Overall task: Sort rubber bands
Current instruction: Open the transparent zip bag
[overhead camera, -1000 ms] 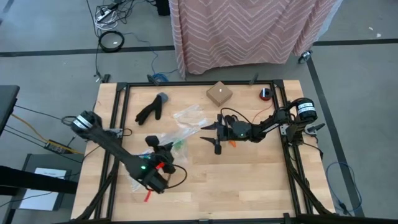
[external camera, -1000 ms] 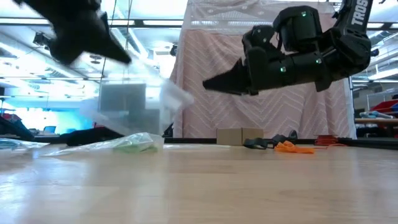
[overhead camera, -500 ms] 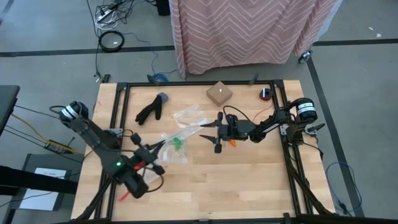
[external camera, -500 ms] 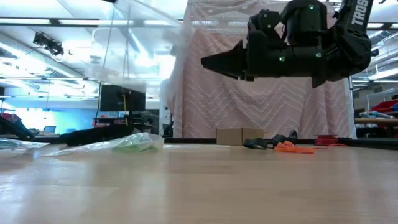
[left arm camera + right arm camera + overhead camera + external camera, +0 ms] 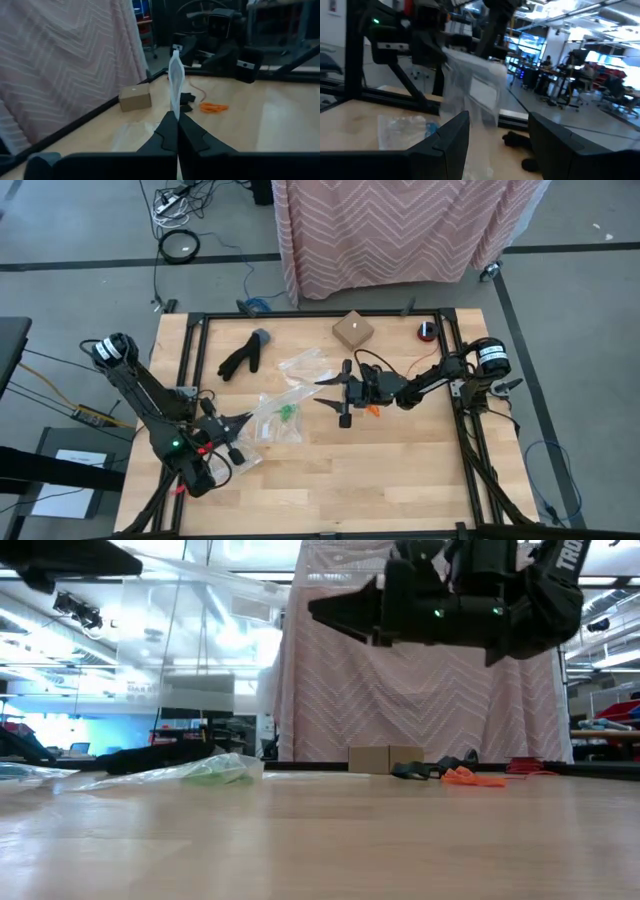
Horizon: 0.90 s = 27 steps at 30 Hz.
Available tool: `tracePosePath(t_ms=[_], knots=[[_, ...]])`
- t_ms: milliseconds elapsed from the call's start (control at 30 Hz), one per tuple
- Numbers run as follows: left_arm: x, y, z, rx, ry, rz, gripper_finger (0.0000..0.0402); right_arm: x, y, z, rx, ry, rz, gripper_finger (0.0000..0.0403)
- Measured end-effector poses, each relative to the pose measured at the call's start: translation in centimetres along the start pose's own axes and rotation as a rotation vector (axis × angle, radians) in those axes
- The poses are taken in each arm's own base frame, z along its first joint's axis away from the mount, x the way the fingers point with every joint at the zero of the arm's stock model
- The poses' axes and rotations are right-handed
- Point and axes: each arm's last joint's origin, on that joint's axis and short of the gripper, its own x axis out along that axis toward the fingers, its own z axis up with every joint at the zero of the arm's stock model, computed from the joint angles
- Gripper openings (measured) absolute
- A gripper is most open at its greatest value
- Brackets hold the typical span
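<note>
Two grippers working beside one cardboard box.
Left gripper is pinching one clear bag; right gripper is hovering, fingers apart.

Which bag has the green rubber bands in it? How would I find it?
Start at the cardboard box by the table's far edge and come toward the left arm. Three clear bags lie there; the middle one, beside the left tool's tips, is yours. Green rubber bands show through it, while the other bags look plain.

A dark right gripper is hanging at one o'clock above the pale wooden counter, with small orange rubber bands lying at three o'clock.
</note>
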Motion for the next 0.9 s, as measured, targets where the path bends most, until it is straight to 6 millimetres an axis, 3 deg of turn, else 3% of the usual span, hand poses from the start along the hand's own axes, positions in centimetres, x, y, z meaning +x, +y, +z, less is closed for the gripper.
tracePosePath(t_ms=[233,467,900], knots=[[-1.2,1.3,-1.6,-0.021,-0.02,-0.062,0.0001,2.5,0.1,0.8,-0.006,0.082,0.063,0.019],[-2.2,1.7,-2.0,-0.039,-0.014,-0.125,0.0001,4.2,0.0,2.1,-0.007,0.093,0.066,0.019],[-3.7,2.3,-1.2,-0.038,-0.011,-0.213,0.0001,4.6,0.8,2.9,0.047,0.061,0.177,0.019]])
